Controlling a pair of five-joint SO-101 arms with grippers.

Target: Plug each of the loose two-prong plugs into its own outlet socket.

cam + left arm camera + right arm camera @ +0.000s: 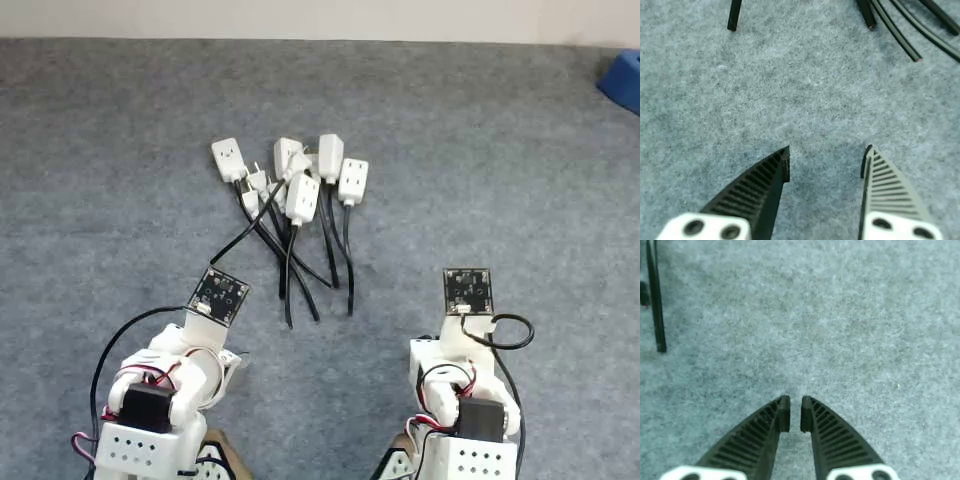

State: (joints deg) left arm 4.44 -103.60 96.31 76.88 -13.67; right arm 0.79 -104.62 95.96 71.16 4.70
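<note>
On the grey surface (500,170), toward 12 o'clock in the high view: a tight cluster of white outlet sockets (303,198), three blocks touching or just beside one another, one more apart at the 10 o'clock side (228,159) and one at the 2 o'clock side (353,180). Tucked among them, small white two-prong plugs (257,181), bare prongs showing (whether any sits in a socket cannot be told). Any lettering on the white housings too small to read. Trailing from the cluster toward 6 o'clock, black cords (290,270), fanned out with cut ends lying loose on the surface. At 7 o'clock, the left arm (165,385), and at 5 o'clock, the right arm (465,385), both well apart from the cluster. Left end effector (827,150): jaws spread wide, nothing between them, hanging over bare surface with several cord ends (900,36) lying beyond the tips. Right end effector (795,401): closed down to a thin slit, gripping nothing, above bare surface with a single black cord (655,300) off to one side. At the 2 o'clock edge of the high view, a blue object (625,80), cut off by the frame.
</note>
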